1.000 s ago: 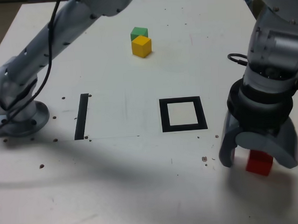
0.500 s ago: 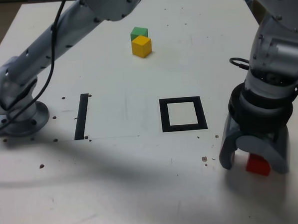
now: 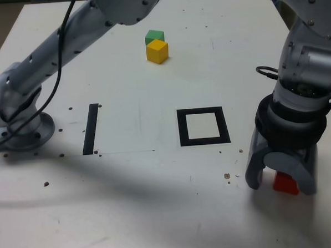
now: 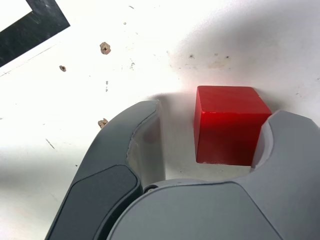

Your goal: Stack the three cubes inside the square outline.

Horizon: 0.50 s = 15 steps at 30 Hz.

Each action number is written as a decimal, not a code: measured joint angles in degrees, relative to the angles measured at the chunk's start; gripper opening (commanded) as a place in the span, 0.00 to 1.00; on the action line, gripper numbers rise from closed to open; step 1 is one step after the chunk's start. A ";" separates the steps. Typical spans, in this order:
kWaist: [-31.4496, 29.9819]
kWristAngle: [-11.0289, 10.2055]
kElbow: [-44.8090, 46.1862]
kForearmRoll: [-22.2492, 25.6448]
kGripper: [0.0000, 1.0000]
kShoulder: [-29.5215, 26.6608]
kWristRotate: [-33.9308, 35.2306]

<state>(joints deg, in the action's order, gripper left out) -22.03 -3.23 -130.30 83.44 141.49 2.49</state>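
Exterior view, left to right: green cube (image 3: 155, 35) behind yellow (image 3: 157, 52); square (image 3: 182, 127) bare; gripper (image 3: 281, 176) parted around red cube (image 3: 285, 183) — grasp likely in hand; next, close squarely, lift. Wrist view — red's faces slightly skewed to jaws; cube-shaped, no long axis.

red cube (image 4: 230, 125), matte, upright on the table; yellow cube (image 3: 157, 51) just beside green cube (image 3: 154, 35); black-framed square (image 3: 203, 126), white-centred.
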 measured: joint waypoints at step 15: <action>0.00 -0.17 0.96 -0.39 0.46 0.00 0.81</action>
<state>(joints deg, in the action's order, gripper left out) -22.03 -3.40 -129.33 83.06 141.48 3.31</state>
